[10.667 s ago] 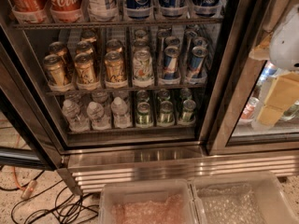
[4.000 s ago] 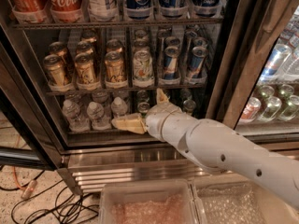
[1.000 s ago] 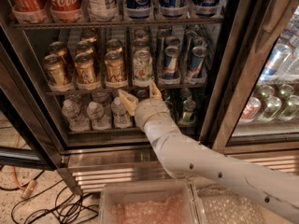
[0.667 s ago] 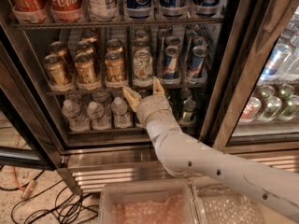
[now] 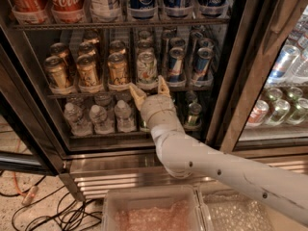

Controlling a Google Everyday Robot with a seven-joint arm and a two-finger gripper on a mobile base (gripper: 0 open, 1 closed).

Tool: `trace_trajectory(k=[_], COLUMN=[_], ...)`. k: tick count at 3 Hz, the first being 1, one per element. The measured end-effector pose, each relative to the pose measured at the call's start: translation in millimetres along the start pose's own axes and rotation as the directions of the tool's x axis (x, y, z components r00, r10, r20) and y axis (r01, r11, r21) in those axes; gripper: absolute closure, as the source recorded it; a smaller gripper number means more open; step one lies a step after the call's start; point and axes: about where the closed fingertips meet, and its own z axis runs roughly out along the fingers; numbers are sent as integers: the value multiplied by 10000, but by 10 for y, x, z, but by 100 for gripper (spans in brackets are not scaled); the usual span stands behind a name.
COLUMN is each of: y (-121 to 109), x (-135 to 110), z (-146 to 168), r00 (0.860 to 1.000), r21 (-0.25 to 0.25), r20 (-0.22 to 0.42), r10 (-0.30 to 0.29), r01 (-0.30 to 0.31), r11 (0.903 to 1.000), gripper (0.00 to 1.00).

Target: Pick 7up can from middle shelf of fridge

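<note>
The 7up can stands at the front of its row on the middle shelf of the fridge, in a clear tray, with gold-brown cans to one side and blue cans to the other. The claw is raised right in front of and just below that can, its two tan fingers spread apart with nothing between them, one on each side of the can's base. The spread looks chosen to pass around the can without nudging its neighbours, which sit close by. The white arm reaches up from low on the right, crossing in front of the green cans on the rack below. I judge the grasp not yet made: the claw needs to rise and push in before closing.
</note>
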Motion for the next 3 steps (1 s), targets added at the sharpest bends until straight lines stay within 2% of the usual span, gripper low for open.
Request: trace_trajectory(k=[1, 2, 3], y=[27, -98, -94], x=[65, 81, 80], z=[93, 585, 679], r00=[9999, 9986, 9983], r21=[-91, -142, -158], r20=[-36, 321, 364], r10=[164, 429, 454], r01=[-165, -425, -448], r11=[9998, 9990, 9989], gripper=[34, 33, 34])
